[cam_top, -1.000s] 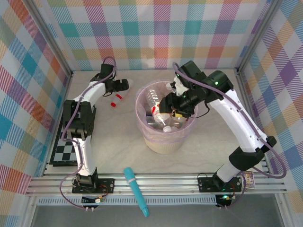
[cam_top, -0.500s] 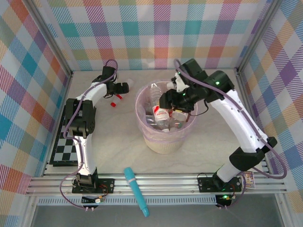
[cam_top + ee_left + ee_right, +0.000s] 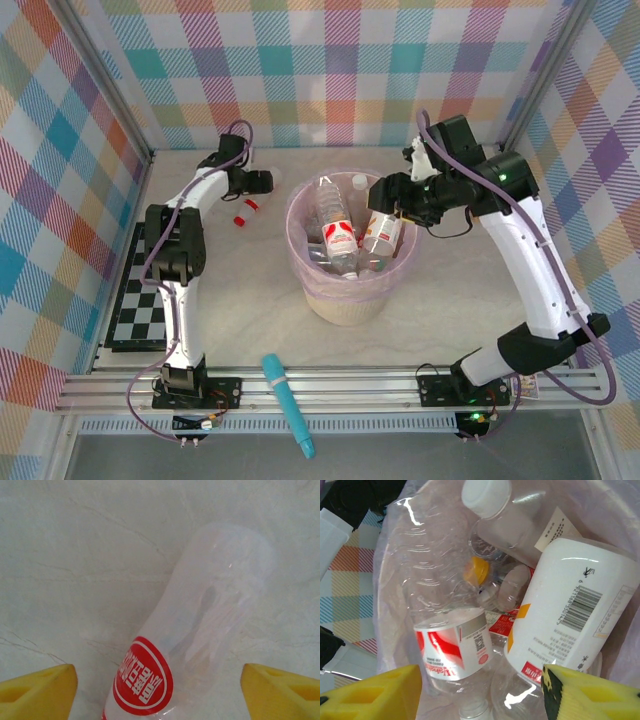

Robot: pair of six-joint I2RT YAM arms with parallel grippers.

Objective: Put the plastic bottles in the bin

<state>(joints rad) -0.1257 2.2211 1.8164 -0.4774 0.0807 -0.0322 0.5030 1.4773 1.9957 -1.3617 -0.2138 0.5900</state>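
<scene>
A clear plastic bottle point(image 3: 200, 620) with a round red label lies on the table between my left gripper's point(image 3: 159, 694) yellow fingertips. The left gripper is open and neither pad touches the bottle. From above, that bottle point(image 3: 247, 210) with its red cap lies left of the bin point(image 3: 345, 308), under the left gripper point(image 3: 256, 184). The cream bin with its pink bag holds several bottles point(image 3: 340, 235). My right gripper point(image 3: 390, 205) hovers over the bin's right rim. It is open and empty point(image 3: 480, 695). Below it lie a red-white labelled bottle point(image 3: 452, 645) and a white-labelled one point(image 3: 570, 605).
A long teal stick point(image 3: 288, 405) lies across the front rail. A black-and-white checkered board point(image 3: 140, 310) sits at the left edge. Plaid walls close in the back and both sides.
The right gripper let its bottle drop into the bin, then rose and drew back to the right. The left gripper's jaws have narrowed a little around the bottle on the table.
</scene>
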